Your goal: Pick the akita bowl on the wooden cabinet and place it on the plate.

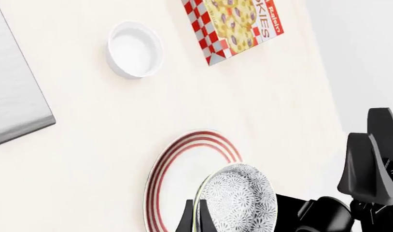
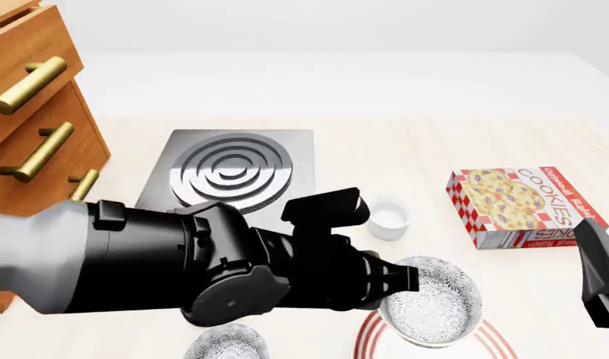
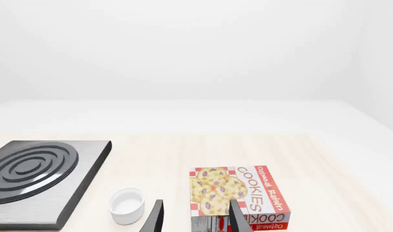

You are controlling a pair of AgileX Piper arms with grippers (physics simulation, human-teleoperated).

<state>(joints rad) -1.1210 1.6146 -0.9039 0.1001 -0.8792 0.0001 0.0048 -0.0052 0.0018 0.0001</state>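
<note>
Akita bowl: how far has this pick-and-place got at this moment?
Done: the akita bowl is off the wooden cabinet and in the left hand, which grips its rim. In hand: it hangs tilted over the plate; whether it touches the plate can't be told. Left: setting it flat and letting go. The twin bowl sits on the table, and the right hand is open and idle.

all views sharing cookie box [image 2: 519, 206]

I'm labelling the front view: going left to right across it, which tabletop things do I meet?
Wooden cabinet → stove slab → small white cup → cookie box. The akita bowl, plate and twin bowl overlap the left arm, so I leave them out.
</note>
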